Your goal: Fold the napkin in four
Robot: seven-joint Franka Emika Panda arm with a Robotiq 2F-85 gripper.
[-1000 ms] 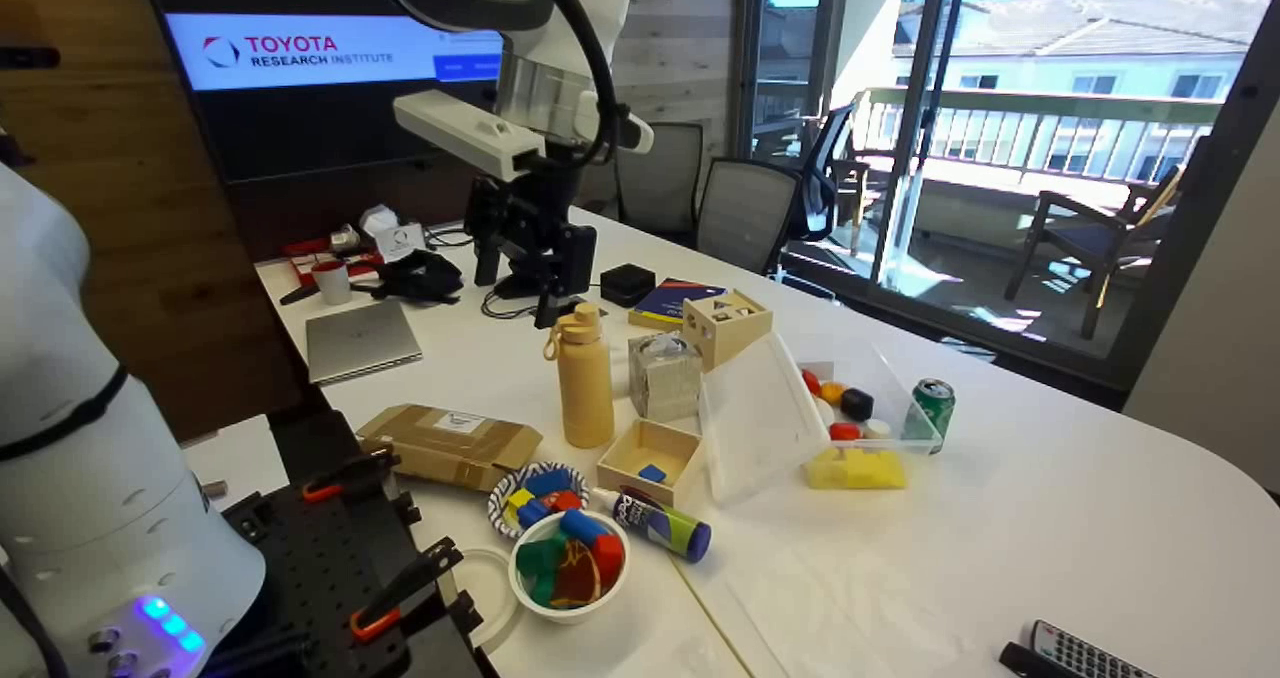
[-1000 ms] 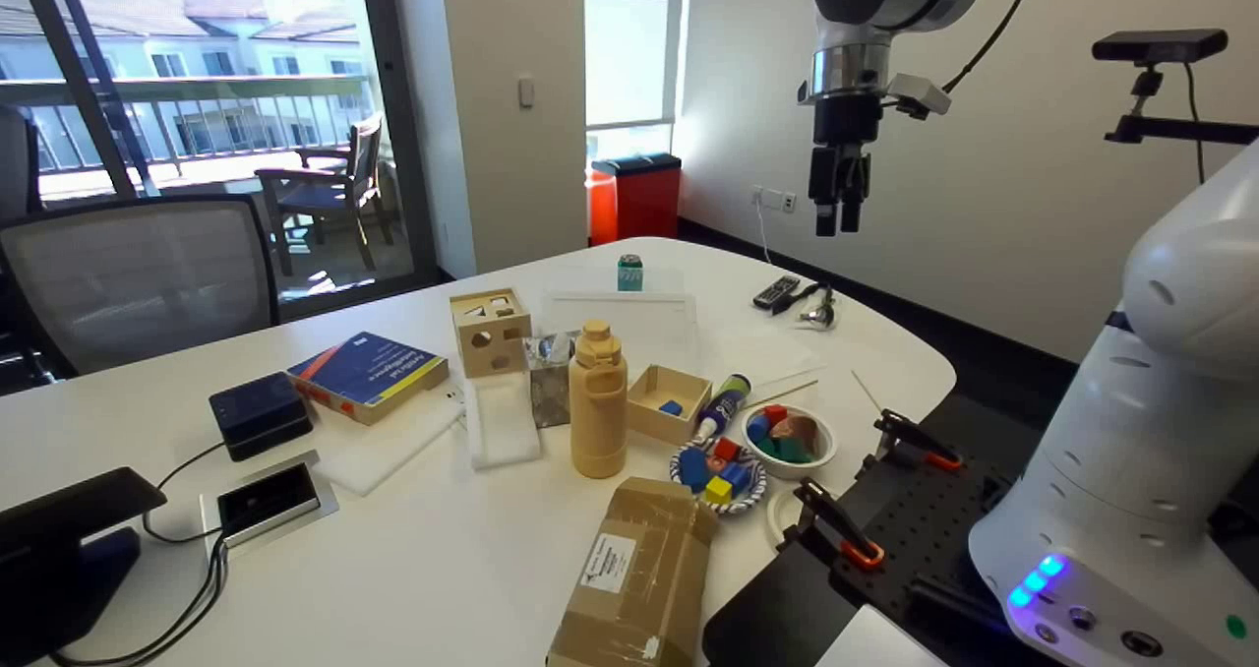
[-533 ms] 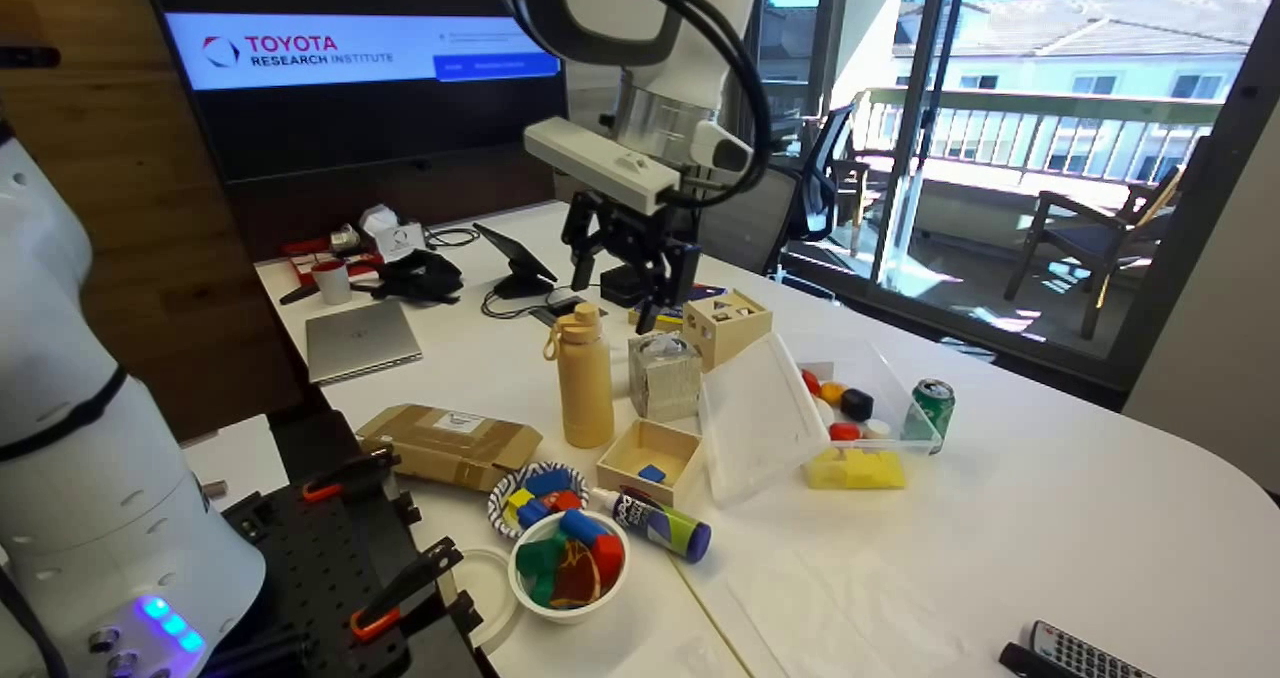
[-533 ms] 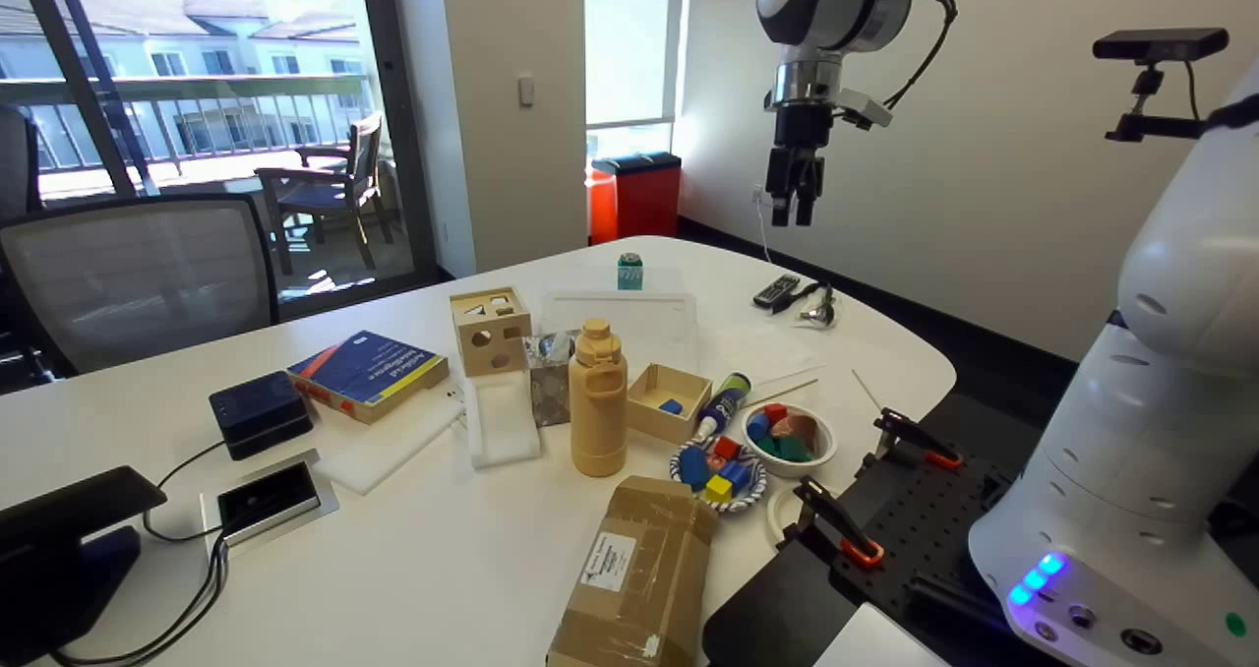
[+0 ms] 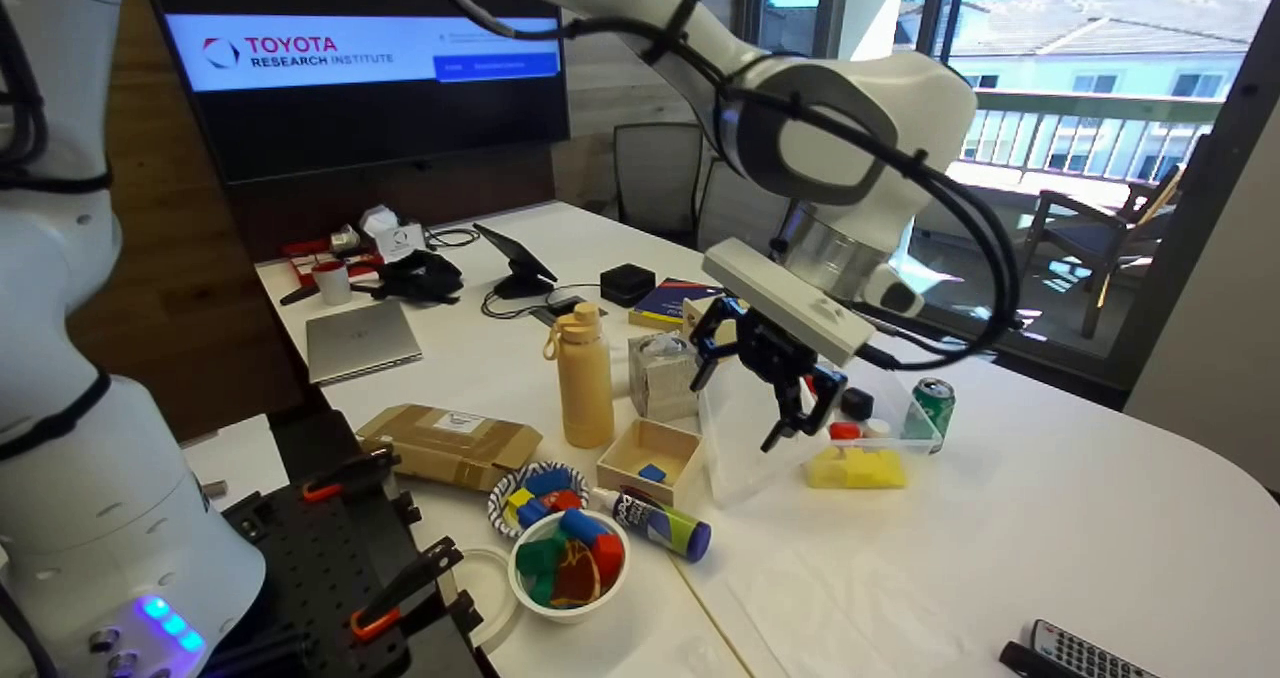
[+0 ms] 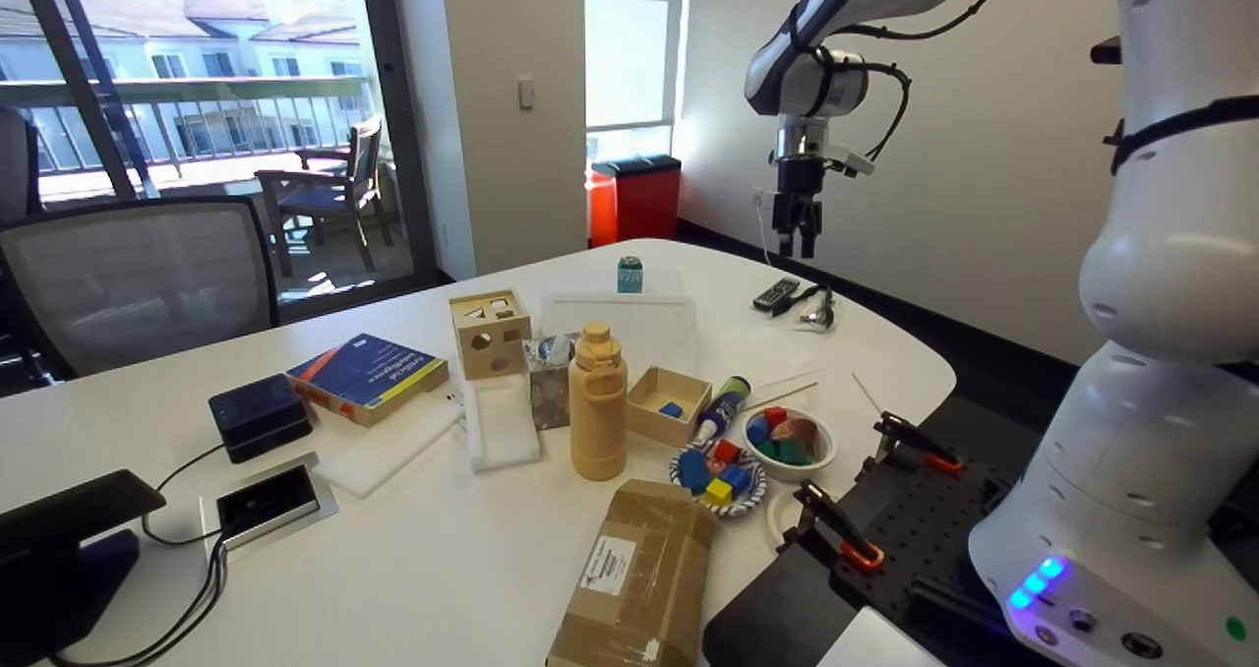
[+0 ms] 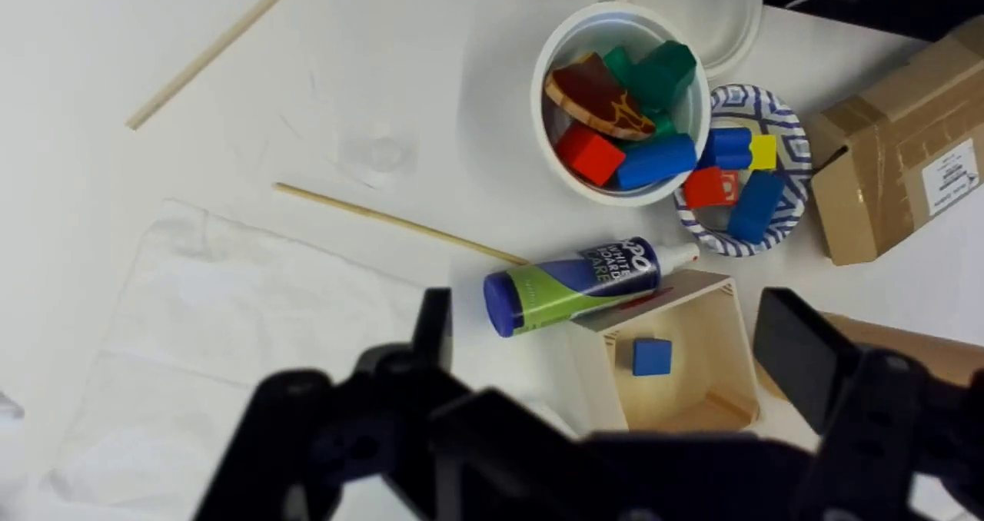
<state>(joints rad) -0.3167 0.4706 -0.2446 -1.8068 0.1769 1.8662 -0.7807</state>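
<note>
The napkin is a thin white cloth lying flat on the white table, hard to tell from the tabletop. In the wrist view the napkin (image 7: 254,336) lies left of my fingers, with faint creases and one straight edge. It shows faintly in both exterior views, as a napkin (image 5: 850,608) at the front and a pale patch of napkin (image 6: 772,347). My gripper (image 5: 736,413) is open and empty, in the air above the table; it also shows in an exterior view (image 6: 797,246). In the wrist view the gripper's fingers (image 7: 603,329) stand wide apart above a wooden box.
A spray bottle (image 7: 573,283) lies against the open wooden box (image 7: 684,352). A wooden stick (image 7: 400,225) lies near the napkin. A bowl of blocks (image 7: 623,106), a tall yellow bottle (image 5: 585,378), a clear bin (image 5: 900,438) and a remote (image 5: 1085,653) stand or lie around.
In an exterior view my gripper has moved right and down, from behind the yellow bottle to over the clear bin's lid. It stays open. Table objects have not moved.
</note>
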